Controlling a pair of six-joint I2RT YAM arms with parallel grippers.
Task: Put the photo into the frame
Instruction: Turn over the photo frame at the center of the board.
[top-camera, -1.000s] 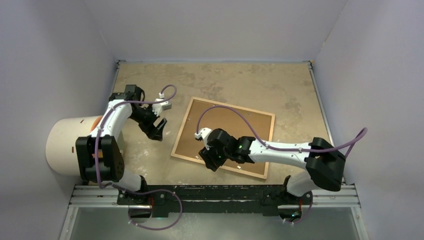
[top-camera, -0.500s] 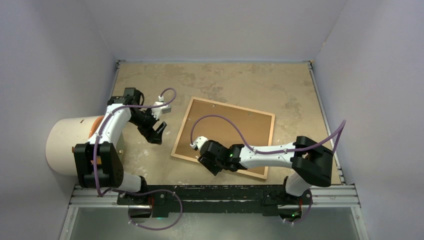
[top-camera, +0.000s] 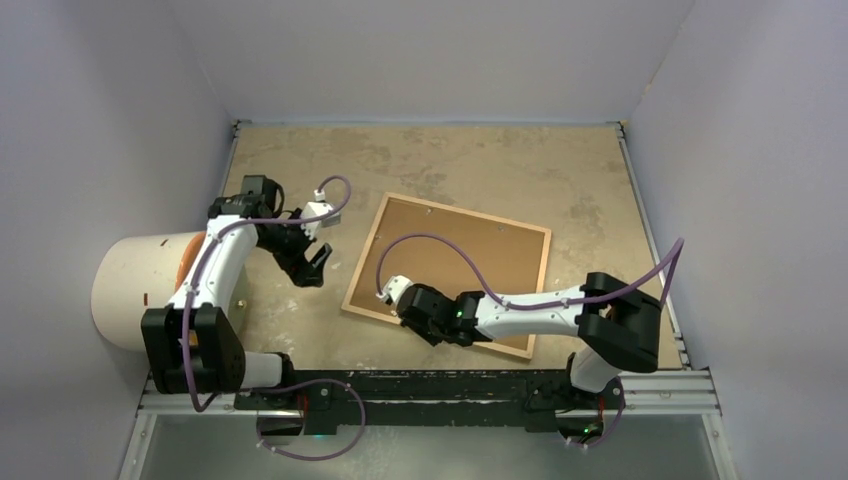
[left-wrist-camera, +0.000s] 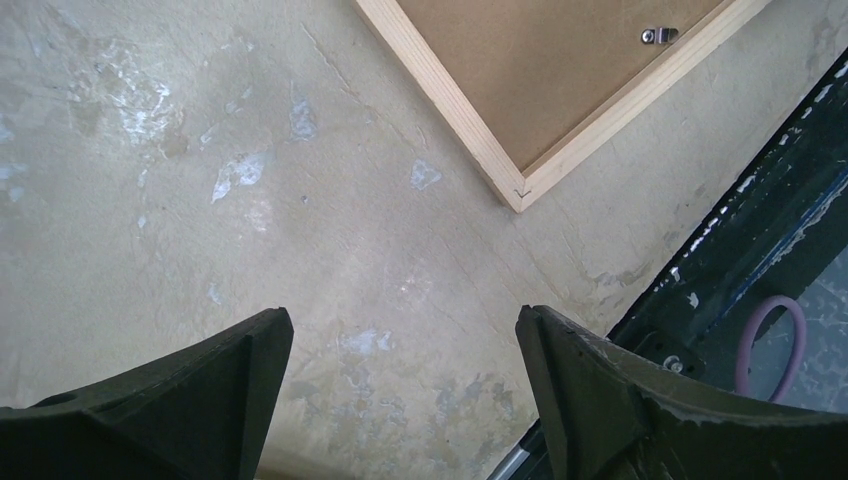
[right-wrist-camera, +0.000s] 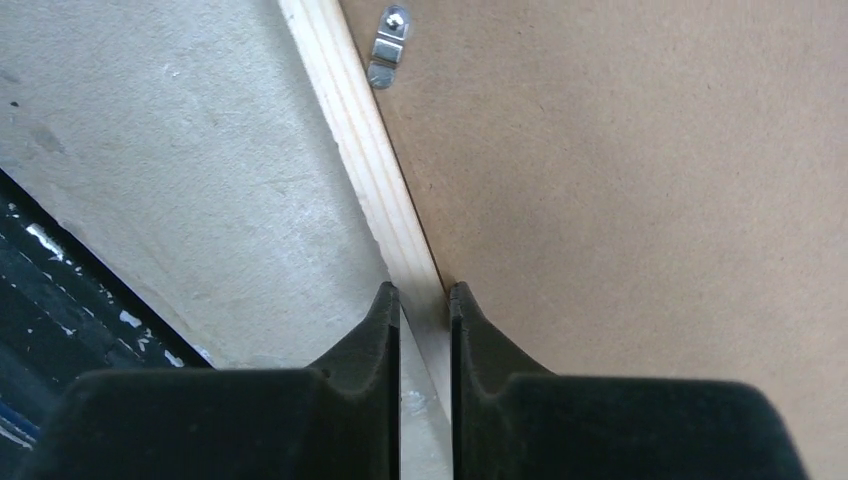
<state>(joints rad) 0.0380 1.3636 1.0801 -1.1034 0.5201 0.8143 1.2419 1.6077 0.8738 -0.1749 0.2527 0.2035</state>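
The frame (top-camera: 362, 258) lies face down on the table, its thin light-wood moulding (right-wrist-camera: 350, 130) around a brown backing board (top-camera: 460, 262). The photo is out of view. My right gripper (top-camera: 412, 322) is low at the frame's near-left edge. In the right wrist view the right gripper (right-wrist-camera: 424, 292) has its narrow jaws pinching the moulding, one finger on the table side and one on the board side. My left gripper (top-camera: 312, 268) hangs over bare table left of the frame. In its own view the left gripper (left-wrist-camera: 403, 325) is wide open and empty, with the frame's corner (left-wrist-camera: 500, 172) ahead.
A small metal turn clip (right-wrist-camera: 386, 47) sits on the backing board by the moulding. A large white cylinder (top-camera: 130, 290) stands at the table's left edge beside the left arm. The black mounting rail (top-camera: 430, 385) runs along the near edge. Grey walls enclose the table.
My right gripper slid toward the frame's near-left edge, dropped lower and narrowed its jaws onto the moulding. The left gripper drew slightly back to the left and opened a little wider.
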